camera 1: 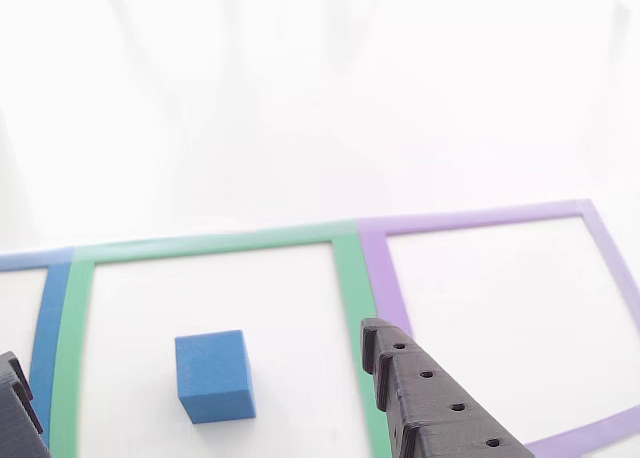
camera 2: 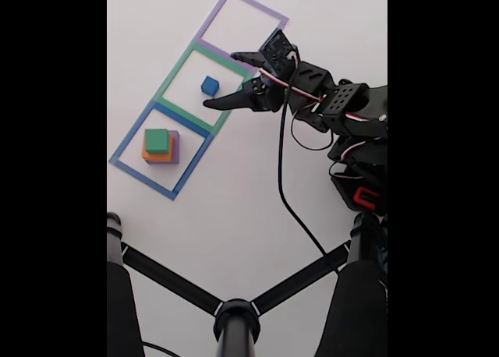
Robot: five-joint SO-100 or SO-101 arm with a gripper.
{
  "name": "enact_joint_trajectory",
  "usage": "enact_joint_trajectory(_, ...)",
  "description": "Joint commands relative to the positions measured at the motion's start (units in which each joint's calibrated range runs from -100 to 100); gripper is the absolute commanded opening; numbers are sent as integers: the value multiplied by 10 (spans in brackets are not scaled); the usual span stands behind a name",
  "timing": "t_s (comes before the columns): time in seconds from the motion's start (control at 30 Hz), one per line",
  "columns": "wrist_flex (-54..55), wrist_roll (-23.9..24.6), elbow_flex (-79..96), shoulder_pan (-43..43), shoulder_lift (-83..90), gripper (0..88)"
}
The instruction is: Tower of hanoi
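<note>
The small blue cube (camera 1: 214, 376) (camera 2: 210, 85) stands alone inside the green taped outline (camera 1: 350, 278) (camera 2: 173, 70). My gripper (camera 1: 190, 348) (camera 2: 221, 81) is open, one black finger (camera 1: 430, 403) on each side of the cube and clear of it, holding nothing. In the fixed view, the other blocks form a stack inside the blue taped outline (camera 2: 125, 143): the green block (camera 2: 157, 139) on top, the orange block (camera 2: 152, 157) under it, and the purple block (camera 2: 175, 145) at the bottom.
The purple taped outline (camera 1: 600, 238) (camera 2: 253, 6) has nothing inside it. In the fixed view, the arm's body (camera 2: 351, 111) stands at the right, with a black cable (camera 2: 282, 178) trailing over the white table. A black three-legged frame (camera 2: 234, 314) spans the bottom.
</note>
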State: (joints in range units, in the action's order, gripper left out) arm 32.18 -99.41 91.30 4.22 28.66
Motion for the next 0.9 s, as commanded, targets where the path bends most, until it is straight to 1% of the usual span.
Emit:
enact_joint_trajectory(0.0,81,-6,3,5,-57,402)
enact_joint_trajectory(0.2,181,-6,-7,-4,-170,397)
enact_joint_trajectory(0.37,226,-6,-43,-13,-251,387)
enact_joint_trajectory(0.6,261,-6,-78,-27,-328,372)
enact_joint_trajectory(0.87,265,-6,-120,-46,-386,363)
